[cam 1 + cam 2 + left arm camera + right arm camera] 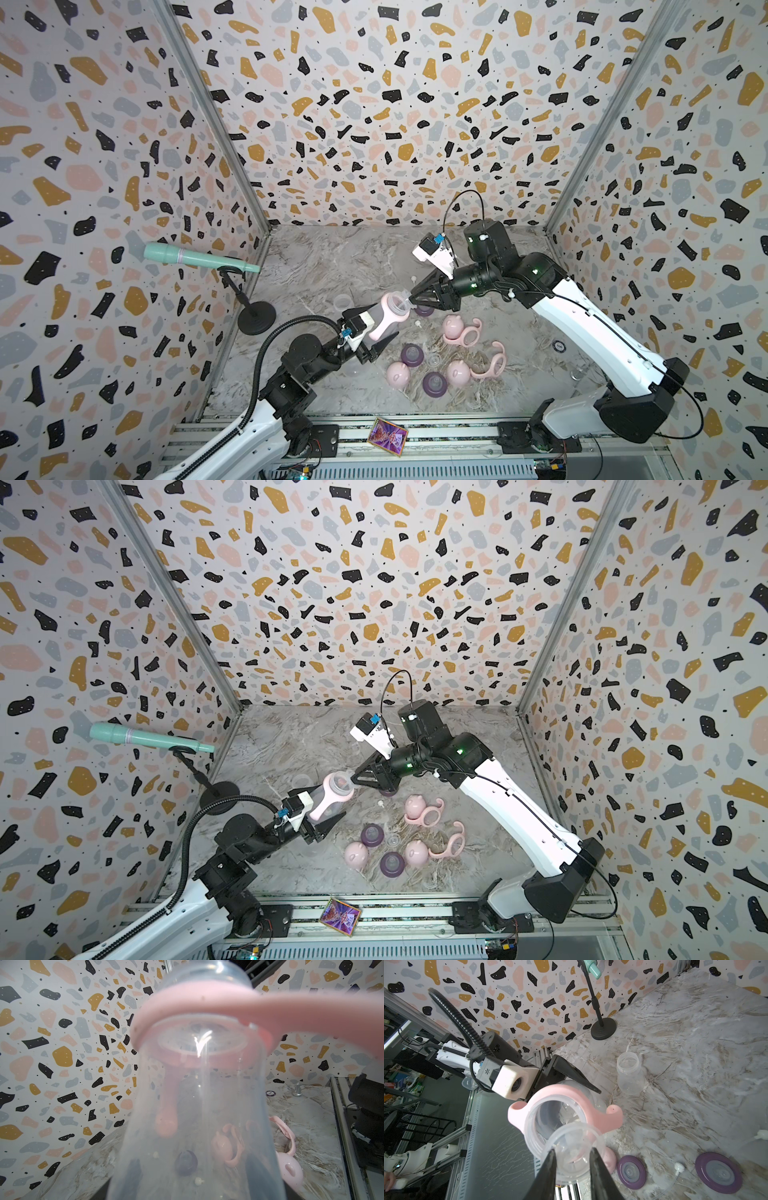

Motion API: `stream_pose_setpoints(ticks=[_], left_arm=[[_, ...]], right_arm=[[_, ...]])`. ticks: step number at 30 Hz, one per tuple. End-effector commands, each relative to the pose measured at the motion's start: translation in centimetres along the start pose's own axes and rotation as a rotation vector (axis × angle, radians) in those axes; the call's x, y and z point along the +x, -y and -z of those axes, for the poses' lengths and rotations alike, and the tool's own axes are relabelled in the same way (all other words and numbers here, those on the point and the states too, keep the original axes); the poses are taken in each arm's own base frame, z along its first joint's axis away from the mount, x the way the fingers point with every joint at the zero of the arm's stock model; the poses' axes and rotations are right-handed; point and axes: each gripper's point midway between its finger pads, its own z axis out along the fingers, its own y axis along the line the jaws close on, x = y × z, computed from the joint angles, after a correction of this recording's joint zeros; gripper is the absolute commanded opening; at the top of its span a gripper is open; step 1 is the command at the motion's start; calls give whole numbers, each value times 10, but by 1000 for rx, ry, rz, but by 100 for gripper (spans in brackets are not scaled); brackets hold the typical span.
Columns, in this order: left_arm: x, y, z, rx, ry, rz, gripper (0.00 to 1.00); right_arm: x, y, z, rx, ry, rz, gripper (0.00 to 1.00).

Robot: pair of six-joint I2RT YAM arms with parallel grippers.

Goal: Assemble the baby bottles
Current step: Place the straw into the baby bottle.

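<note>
The left fingers (pixel 380 347) hold a clear bottle (pixel 197 1105) with a pink collar (pixel 571 1093), up off the counter (pixel 332 257). The right fingers (pixel 552 1159) pinch a clear round piece (pixel 575 1147) at its mouth.

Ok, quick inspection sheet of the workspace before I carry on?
Surface: marble tabletop, parts scattered mid-front.
Job's things: lifted bottle wearing pink collar; loose: spare bottle, three pink caps, purple rings, two collars.
Clutter: microphone on stand; card on front rail.
Grippers: left gripper shut on bottle; right gripper pinching clear insert at bottle mouth.
Cables: black hose along left arm; thin loop over right wrist.
Surroundings: terrazzo walls.
</note>
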Motion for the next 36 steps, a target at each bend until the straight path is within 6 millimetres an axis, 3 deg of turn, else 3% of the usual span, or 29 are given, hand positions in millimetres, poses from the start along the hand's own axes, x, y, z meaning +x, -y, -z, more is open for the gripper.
stream_pose_setpoints(ticks=[1,12,26,32,36], left_arm=[[-35,-3,1,2,100,-42,0],[-35,-6,2,-16,99,-43,0],[-42,-6,8,-28,142,-43,0],[-36,-2,2,4,110,-46,0],[-36,-1,1,13,114,-44,0]], right_arm=[[-11,-17,-2,-40,-2,50,28],[-10,-24,-16,-38,-51,79,20],[13,-19,-17,-17,-63,36,18],[1,-29,-9,-55,-43,66,19],[-18,-29,9,-49,11,70,27]])
